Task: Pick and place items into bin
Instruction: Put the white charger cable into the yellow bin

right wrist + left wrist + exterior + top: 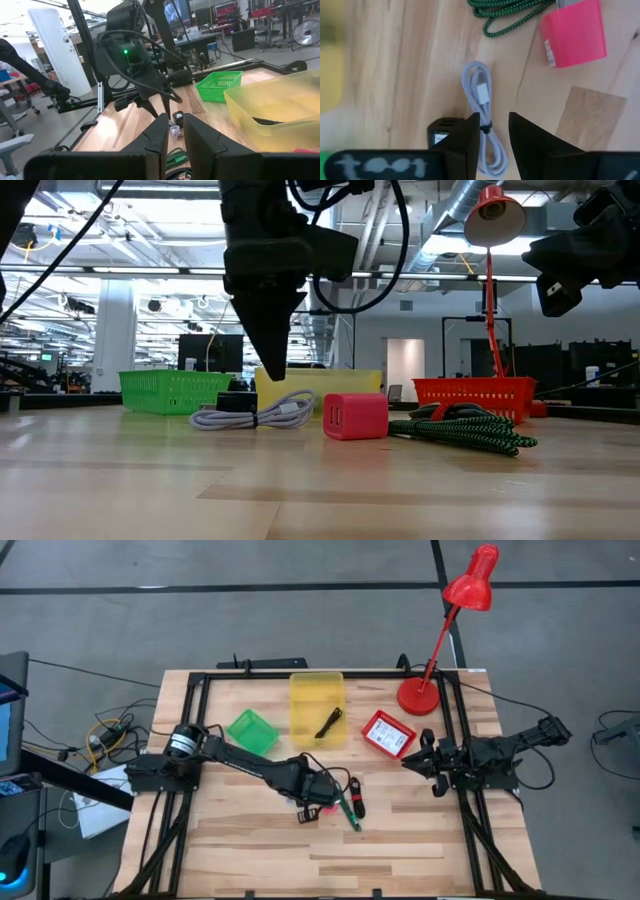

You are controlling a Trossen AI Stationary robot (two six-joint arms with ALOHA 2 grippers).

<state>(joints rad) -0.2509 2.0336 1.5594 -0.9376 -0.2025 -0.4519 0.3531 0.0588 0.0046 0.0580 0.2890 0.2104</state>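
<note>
One item so far in the yellow bin [316, 700] at the far middle of the bench [420, 850] — a slim black thing [328, 723] lying on its floor. Rest of the lot not yet binned, clustered near the bench's middle: a coiled white cable [484, 120], a small black block [441, 136] just beside it, a pink block [574, 34], a green braided cable [510, 11], plus a red-and-black piece [358, 802].

Left hand [494, 131] low over the white cable, fingers [462, 142] a narrow gap apart and straddling the coil's tied middle, gripping nothing yet. Judged to be lining up for a pinch on that cable, then a carry toward the far edge and the yellow bin.

Right hand [174, 134] waiting near the right edge of the bench, off the surface, fingers close together with a slim gap, nothing between them.

Green basket [252, 730] left of the yellow bin, red basket [388, 732] right of it, red lamp [440, 635] at the far right corner — none part of the pile. Task at an early stage, most of it left.
</note>
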